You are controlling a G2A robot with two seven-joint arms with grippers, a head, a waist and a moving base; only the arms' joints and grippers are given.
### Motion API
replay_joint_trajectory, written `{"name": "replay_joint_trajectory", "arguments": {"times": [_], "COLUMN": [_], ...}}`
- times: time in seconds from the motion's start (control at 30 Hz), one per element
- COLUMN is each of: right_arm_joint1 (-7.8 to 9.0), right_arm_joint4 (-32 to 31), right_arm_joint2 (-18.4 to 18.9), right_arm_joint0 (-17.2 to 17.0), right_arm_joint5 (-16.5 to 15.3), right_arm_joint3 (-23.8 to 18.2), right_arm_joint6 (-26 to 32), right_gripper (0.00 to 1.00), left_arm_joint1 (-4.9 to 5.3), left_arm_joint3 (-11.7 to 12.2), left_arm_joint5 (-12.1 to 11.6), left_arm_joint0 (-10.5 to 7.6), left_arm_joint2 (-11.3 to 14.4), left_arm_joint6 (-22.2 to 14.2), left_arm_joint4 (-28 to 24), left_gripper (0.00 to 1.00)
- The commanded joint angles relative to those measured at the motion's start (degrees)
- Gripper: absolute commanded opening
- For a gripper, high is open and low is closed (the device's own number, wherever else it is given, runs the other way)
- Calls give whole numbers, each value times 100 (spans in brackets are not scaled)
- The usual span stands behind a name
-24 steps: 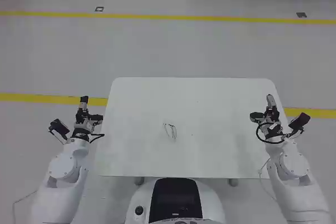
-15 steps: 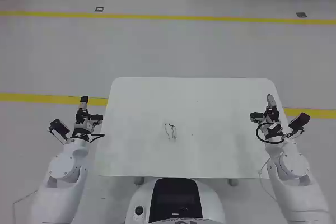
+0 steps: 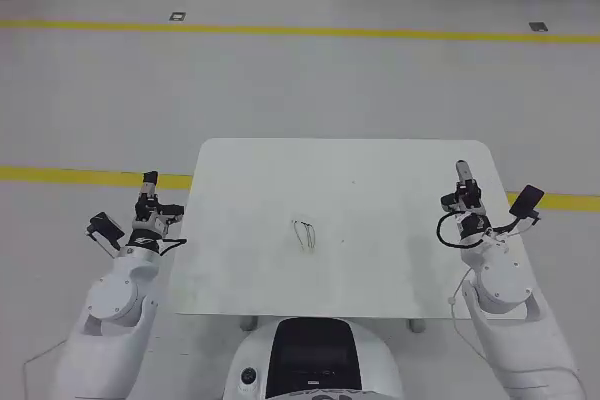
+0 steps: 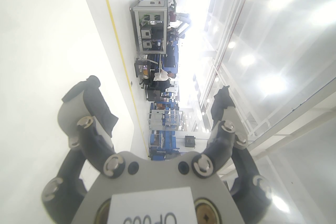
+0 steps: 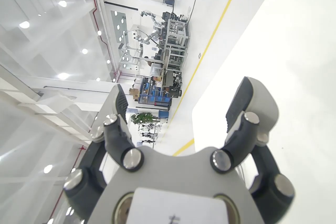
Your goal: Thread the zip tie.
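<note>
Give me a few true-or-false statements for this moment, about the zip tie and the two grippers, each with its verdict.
1. The zip tie lies on the table near its middle. True.
2. The left gripper holds the zip tie. False: it is open and empty, out beyond the table's left edge.
3. The right gripper is open. True.
4. The right gripper hangs directly above the zip tie. False: it is near the table's right edge, well apart from the zip tie.
</note>
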Motion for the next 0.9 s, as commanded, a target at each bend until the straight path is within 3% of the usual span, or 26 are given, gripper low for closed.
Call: {"name": "replay_joint_trajectory", "arguments": {"times": [0.0, 0.23, 0.33, 0.47, 0.67, 0.77, 0.87], "right_arm_joint1": [-1, -1, 8, 4, -57, -110, -121], "right_arm_joint4": [6, 6, -318, -1172, -2236, -2376, -2384], "right_arm_joint2": [-8, -8, -27, -255, -891, -1076, -1092], "right_arm_joint0": [7, 7, 6, 126, 542, 745, 771], "right_arm_joint5": [6, 6, -16, 279, 1089, 1109, 1109], "right_arm_joint3": [5, 5, -50, -181, -95, 221, 266], "right_arm_joint6": [-2, -2, 9, -52, -84, -51, -54], "right_gripper": [100, 100, 100, 100, 100, 100, 100], "left_arm_joint1": [0, 0, 0, 0, 0, 0, 0], "left_arm_joint3": [0, 0, 0, 0, 0, 0, 0], "left_arm_joint5": [0, 0, 0, 0, 0, 0, 0], "left_arm_joint0": [0, 0, 0, 0, 0, 0, 0], "left_arm_joint2": [0, 0, 0, 0, 0, 0, 0], "left_arm_joint6": [0, 0, 0, 0, 0, 0, 0], "left_arm_joint4": [0, 0, 0, 0, 0, 0, 0], "left_gripper": [100, 100, 100, 100, 100, 100, 100]}}
